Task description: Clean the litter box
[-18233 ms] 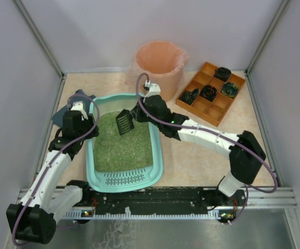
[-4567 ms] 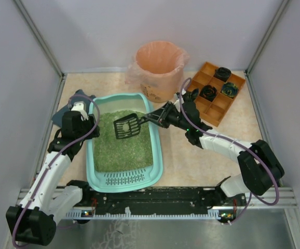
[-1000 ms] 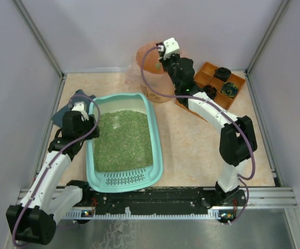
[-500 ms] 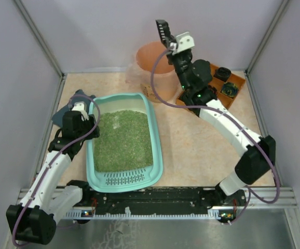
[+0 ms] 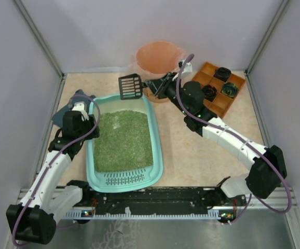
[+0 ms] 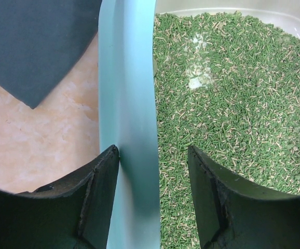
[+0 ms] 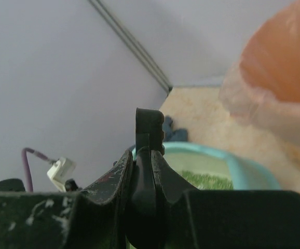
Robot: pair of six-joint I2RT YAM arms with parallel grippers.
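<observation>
The teal litter box [image 5: 158, 155] lies left of centre, filled with green litter [image 5: 123, 139], its slotted ledge at the near end. My right gripper [image 5: 158, 88] is shut on the handle of a black slotted scoop [image 5: 130, 86], whose head hangs just beyond the box's far rim and looks empty. In the right wrist view the scoop [image 7: 150, 124] shows edge-on between my closed fingers. My left gripper [image 5: 82, 122] is at the box's left rim [image 6: 126, 104]. It is part open astride that rim, one finger [image 6: 100, 187] outside and the other over the litter [image 6: 233, 104].
A peach-lined round bin [image 5: 160, 58] stands behind the box, close to the right wrist. An orange compartmented tray [image 5: 212, 93] with dark items sits at the back right. A dark blue-grey flat piece [image 6: 36, 46] lies left of the box. Walls enclose the table on three sides.
The right arm has swung the scoop down and left, from raised over the bin to just past the box's far rim. The left arm has not moved.
</observation>
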